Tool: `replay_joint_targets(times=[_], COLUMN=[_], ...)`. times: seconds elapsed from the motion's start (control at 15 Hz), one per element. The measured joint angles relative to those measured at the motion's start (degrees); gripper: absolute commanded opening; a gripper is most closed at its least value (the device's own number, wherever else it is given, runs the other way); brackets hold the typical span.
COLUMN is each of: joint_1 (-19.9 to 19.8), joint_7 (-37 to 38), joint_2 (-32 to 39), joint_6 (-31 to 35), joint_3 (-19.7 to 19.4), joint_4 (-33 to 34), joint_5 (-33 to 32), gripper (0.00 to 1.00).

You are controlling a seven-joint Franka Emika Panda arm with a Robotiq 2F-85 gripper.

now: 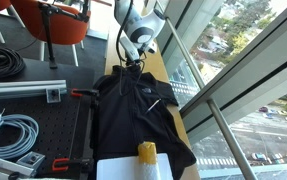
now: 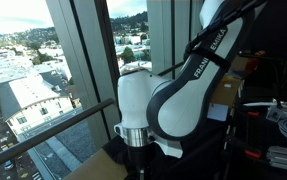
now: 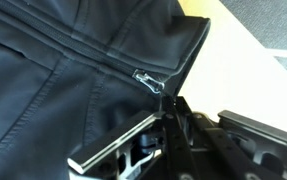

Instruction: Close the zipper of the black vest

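Note:
The black vest lies flat on the table, collar at the far end, and fills most of the wrist view. Its zipper runs as a thin seam up to the collar and ends in a small silvery pull tab. My gripper is right at the tab, and its fingertips seem to meet on the tab's end. In an exterior view the gripper hangs over the collar end of the vest. The arm's white wrist fills an exterior view and the gripper shows only at the bottom edge.
A yellow object stands on a white box at the vest's near end. Coiled cables and a metal rail lie on the black board beside it. A window with railing runs along the table's other side. Bare tabletop lies past the collar.

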Motion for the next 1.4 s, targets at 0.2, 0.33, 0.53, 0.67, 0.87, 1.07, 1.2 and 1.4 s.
replay_joint_targets(times=[0.2,0.33,0.53,0.67,0.87,1.07,1.2,1.4], joint_1=[0.56,0.73,0.71,0.48,-0.56,-2.24,-3.43,-4.73], joint_7=[0.0,0.0,0.0,-0.01,-0.23,-1.04,-1.54,-1.97], joint_2=[0.0,0.01,0.07,0.1,0.06,0.01,0.0,-0.2], joint_6=[0.0,0.0,0.03,0.21,0.95,1.06,1.07,1.06], joint_3=[0.03,0.03,-0.05,-0.24,-0.81,-1.77,-2.28,-2.64], joint_4=[0.52,0.54,0.3,-0.18,-1.48,-2.93,-3.78,-4.68], joint_5=[0.0,-0.01,-0.01,-0.01,-0.05,-0.11,-0.12,-0.26], gripper=[0.02,0.02,0.02,0.02,0.02,0.02,0.33,0.53])
